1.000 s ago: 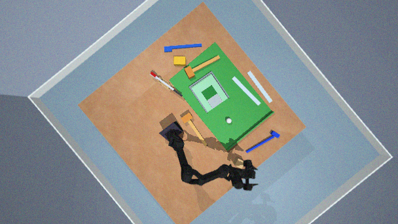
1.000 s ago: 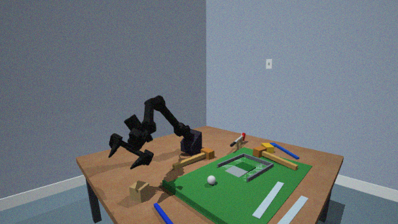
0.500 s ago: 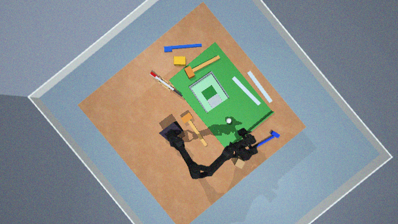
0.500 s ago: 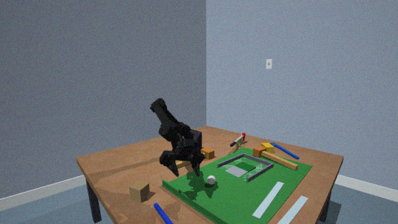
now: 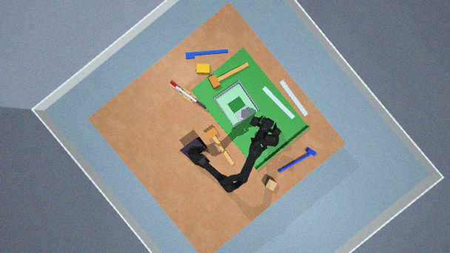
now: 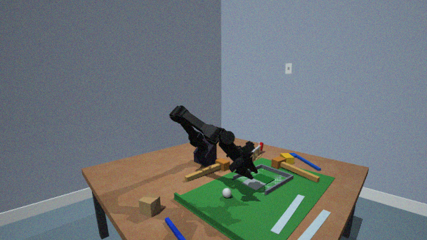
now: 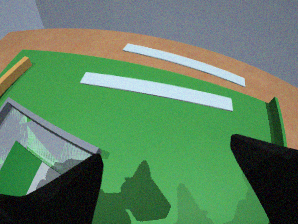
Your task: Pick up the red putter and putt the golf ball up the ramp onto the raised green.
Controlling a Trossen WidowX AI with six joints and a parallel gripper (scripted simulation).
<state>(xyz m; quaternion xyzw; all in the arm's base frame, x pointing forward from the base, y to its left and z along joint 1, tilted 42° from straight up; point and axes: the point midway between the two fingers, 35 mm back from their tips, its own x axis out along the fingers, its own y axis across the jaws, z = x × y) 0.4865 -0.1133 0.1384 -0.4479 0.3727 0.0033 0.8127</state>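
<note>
A: Which step is in hand?

B: The approach only. The gripper (image 6: 250, 170) is held wide open with nothing in it, low over the green mat (image 5: 259, 86), beside the framed raised green (image 5: 235, 103). The red putter (image 5: 186, 95) has not been picked up; it lies off the mat's far-left edge in the top view, well apart from the fingers.

A: What is called for next?

B: A reach across the raised green to the putter's shaft. The golf ball (image 6: 227, 192) rests on the mat, near the gripper.

A: What stands in the way?

B: Two wooden mallets (image 5: 226, 75) (image 5: 218, 143), blue putters (image 5: 206, 53) (image 5: 297, 160) that could be mistaken, a yellow block (image 5: 203, 68).
</note>
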